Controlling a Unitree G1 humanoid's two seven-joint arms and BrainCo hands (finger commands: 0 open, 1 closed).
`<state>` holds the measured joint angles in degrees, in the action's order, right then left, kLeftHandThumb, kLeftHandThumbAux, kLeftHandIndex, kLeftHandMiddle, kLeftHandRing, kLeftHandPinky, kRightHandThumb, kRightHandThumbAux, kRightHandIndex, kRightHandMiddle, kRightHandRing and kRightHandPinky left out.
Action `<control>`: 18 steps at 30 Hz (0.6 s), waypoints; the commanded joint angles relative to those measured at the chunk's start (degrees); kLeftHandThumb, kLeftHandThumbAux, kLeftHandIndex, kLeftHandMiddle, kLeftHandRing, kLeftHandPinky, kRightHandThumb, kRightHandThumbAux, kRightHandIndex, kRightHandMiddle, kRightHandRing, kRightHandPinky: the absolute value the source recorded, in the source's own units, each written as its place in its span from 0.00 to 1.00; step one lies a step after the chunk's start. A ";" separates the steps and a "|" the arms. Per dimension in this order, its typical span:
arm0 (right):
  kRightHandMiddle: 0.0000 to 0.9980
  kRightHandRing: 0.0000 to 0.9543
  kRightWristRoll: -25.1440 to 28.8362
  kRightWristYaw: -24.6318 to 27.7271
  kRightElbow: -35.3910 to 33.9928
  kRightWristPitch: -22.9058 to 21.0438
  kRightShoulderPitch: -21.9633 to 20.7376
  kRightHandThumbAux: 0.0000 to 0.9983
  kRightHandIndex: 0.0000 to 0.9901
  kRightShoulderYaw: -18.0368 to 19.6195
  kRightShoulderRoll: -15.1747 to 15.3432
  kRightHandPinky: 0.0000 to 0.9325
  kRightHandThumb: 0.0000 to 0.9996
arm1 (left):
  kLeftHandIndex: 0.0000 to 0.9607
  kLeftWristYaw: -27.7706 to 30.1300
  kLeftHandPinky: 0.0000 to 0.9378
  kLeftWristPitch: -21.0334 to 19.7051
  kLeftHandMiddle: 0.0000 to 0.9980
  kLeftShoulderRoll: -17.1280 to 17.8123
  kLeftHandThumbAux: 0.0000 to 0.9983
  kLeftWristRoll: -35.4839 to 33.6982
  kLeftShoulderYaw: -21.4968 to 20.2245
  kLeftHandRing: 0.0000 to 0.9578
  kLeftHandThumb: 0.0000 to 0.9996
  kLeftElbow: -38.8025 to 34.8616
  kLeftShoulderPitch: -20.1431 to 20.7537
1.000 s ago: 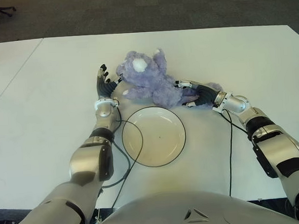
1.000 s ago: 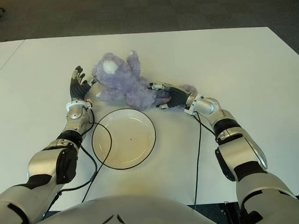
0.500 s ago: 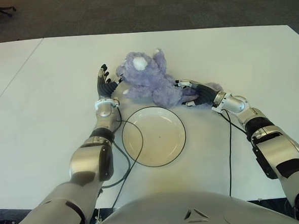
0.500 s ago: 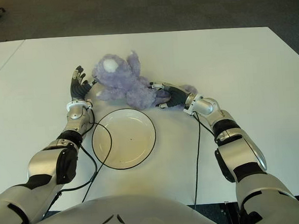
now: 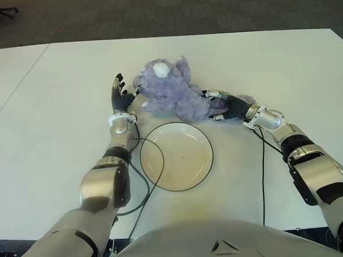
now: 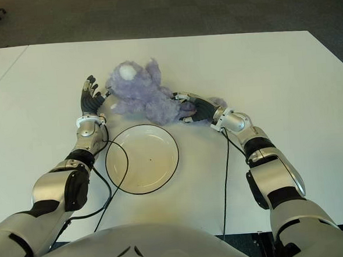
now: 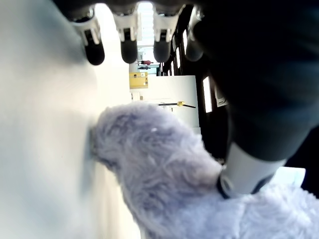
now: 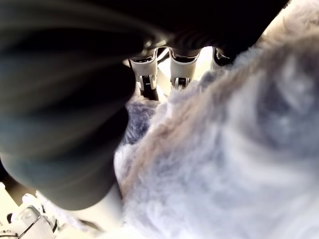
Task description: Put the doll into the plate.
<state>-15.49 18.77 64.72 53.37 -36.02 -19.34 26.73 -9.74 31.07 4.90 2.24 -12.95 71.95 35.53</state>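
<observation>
Even, bright overhead light fills both eye views, and the white table (image 5: pixel 283 57) shows only faint, soft shadows. The floor (image 5: pixel 170 12) beyond is dim. Both wrist views are blurred up close, with dark fingers (image 7: pixel 127 47) silhouetted against bright glare.

One purple doll (image 5: pixel 175 90), one white plate (image 5: pixel 176 156), two hands, one table (image 5: pixel 54 112).
</observation>
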 commanded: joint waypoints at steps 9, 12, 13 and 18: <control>0.14 0.23 -4.35 -2.69 2.07 -4.32 2.08 0.89 0.06 -1.27 -0.16 0.33 0.33 | 0.04 -0.03 0.08 -5.44 0.05 -3.32 0.77 0.05 -0.19 0.06 0.06 5.46 -8.21; 0.15 0.26 -6.49 -4.84 1.90 -5.74 1.56 0.83 0.03 -2.38 0.13 0.35 0.22 | 0.04 -0.04 0.09 -5.00 0.06 -3.22 0.78 -0.13 -0.40 0.06 0.06 5.44 -8.26; 0.15 0.26 -7.48 -4.66 1.89 -7.50 0.98 0.81 0.02 -3.09 0.31 0.35 0.18 | 0.04 0.22 0.09 -4.55 0.05 -3.23 0.78 -0.31 -0.57 0.06 0.06 5.40 -8.32; 0.15 0.27 -9.12 -3.18 2.00 -11.77 -0.45 0.80 0.01 -4.43 0.70 0.35 0.15 | 0.04 0.71 0.09 -3.93 0.05 -3.25 0.78 -0.56 -0.80 0.06 0.07 5.32 -8.43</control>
<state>-19.63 12.65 64.66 48.55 -37.71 -20.99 26.55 -9.74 31.23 4.81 2.16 -13.18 71.95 35.51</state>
